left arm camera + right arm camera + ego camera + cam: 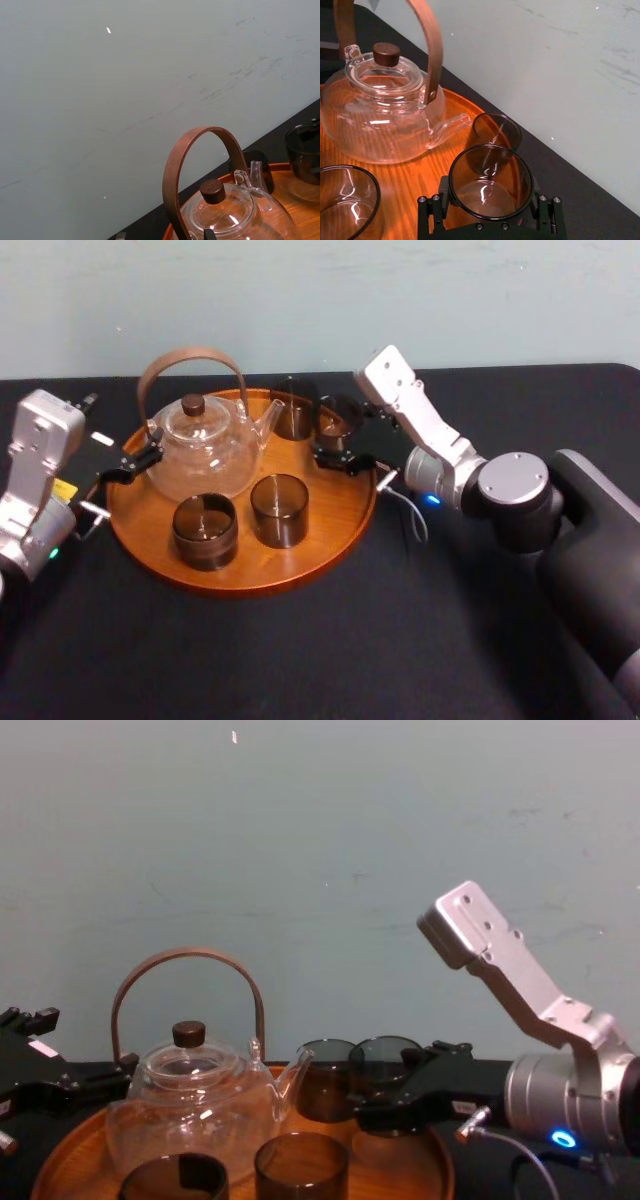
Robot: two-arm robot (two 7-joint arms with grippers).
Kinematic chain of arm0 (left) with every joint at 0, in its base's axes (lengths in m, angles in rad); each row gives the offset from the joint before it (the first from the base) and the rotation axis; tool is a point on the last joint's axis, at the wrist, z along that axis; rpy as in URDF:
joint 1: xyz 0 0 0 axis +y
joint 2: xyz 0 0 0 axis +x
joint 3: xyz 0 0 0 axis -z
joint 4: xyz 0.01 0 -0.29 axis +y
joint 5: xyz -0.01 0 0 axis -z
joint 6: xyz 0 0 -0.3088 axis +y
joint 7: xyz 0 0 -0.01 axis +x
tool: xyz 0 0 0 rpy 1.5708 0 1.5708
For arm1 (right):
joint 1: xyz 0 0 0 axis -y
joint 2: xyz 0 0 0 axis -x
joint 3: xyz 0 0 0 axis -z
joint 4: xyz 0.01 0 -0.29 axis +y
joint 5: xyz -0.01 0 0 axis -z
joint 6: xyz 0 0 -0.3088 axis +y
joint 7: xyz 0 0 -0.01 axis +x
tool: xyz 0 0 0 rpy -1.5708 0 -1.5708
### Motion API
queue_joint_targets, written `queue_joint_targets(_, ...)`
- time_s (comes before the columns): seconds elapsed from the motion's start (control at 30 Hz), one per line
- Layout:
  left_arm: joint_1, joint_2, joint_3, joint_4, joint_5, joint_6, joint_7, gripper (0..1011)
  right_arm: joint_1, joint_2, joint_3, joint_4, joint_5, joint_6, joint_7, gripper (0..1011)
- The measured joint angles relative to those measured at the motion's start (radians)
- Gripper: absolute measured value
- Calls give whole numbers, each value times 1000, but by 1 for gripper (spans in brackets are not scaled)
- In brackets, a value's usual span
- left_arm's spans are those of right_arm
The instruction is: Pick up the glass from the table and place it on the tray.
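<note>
My right gripper [337,447] is shut on a smoky dark glass [338,418], holding it upright over the back right part of the round orange-brown tray [335,525]. In the right wrist view the glass [490,182] sits between the black fingers [431,212]. The chest view shows the held glass [386,1062] a little above the tray's floor [400,1155]. My left gripper [133,462] rests at the tray's left edge, beside a clear glass teapot [203,445] with a brown hoop handle.
Three more dark glasses stand on the tray: two at the front [205,530] [279,508] and one at the back [292,408] by the teapot's spout. The black table [400,640] spreads wide around the tray. A pale wall stands behind.
</note>
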Motion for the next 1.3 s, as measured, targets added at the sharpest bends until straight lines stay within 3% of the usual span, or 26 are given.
queue_joint_targets(0.6,0,0,0,0,0,0,0,1009,22,-30,-18,74,-14,-13,-1,921)
queue_joint_targets(1.3,0,0,0,0,0,0,0,1010,27,-43,-18,109,-16,-22,0,921)
